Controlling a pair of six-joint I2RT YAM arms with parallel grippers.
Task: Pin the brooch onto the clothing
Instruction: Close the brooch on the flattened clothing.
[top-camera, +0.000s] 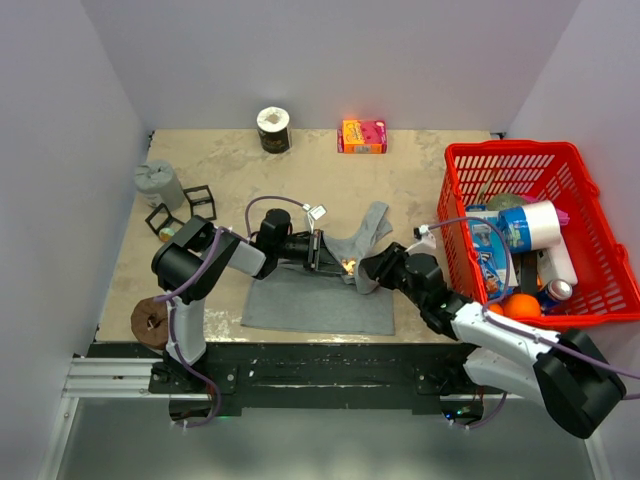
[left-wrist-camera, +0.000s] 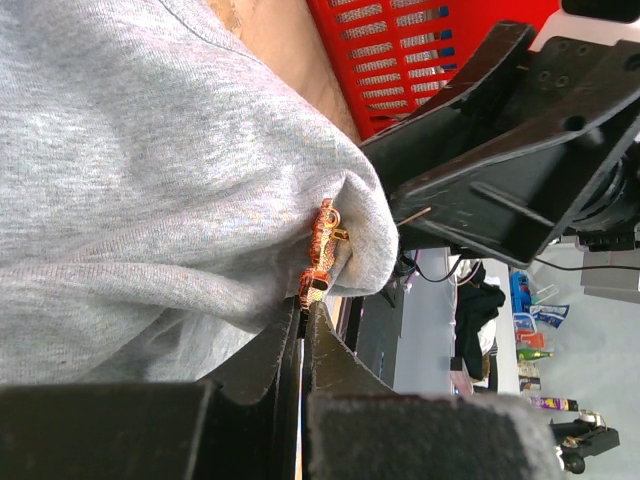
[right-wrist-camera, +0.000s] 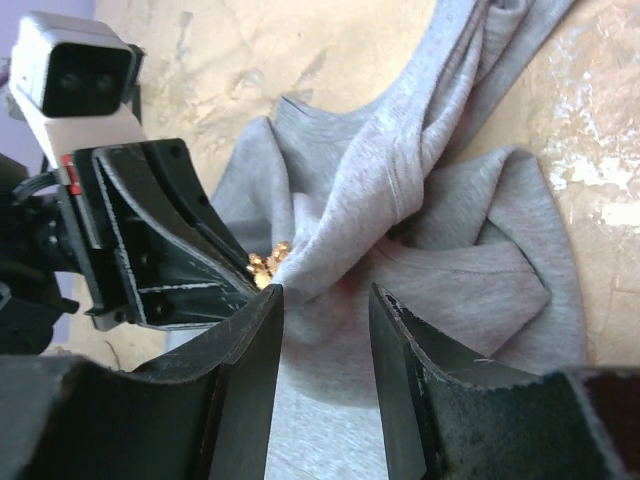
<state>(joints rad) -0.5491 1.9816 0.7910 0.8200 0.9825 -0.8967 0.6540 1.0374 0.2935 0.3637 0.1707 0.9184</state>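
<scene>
2 grippers are facing each other across a raised fold of the grey top (top-camera: 318, 300). The left gripper (top-camera: 335, 258), at 9 o'clock of the fold, is pinching the brooch (left-wrist-camera: 321, 250) between closed fingers (left-wrist-camera: 265, 365) and holding it against the cloth, likely so the pin can bite, while the right gripper (right-wrist-camera: 325, 300), at 3 o'clock, is hovering with fingers (right-wrist-camera: 245, 380) apart, seemingly to brace the fabric. Both wrist views are showing brooch touching cloth; overhead it is appearing as an orange speck.

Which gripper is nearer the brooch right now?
Left. The left gripper is closed on the brooch at its fingertips; the right gripper sits open just short of it, over the grey tank top.
</scene>
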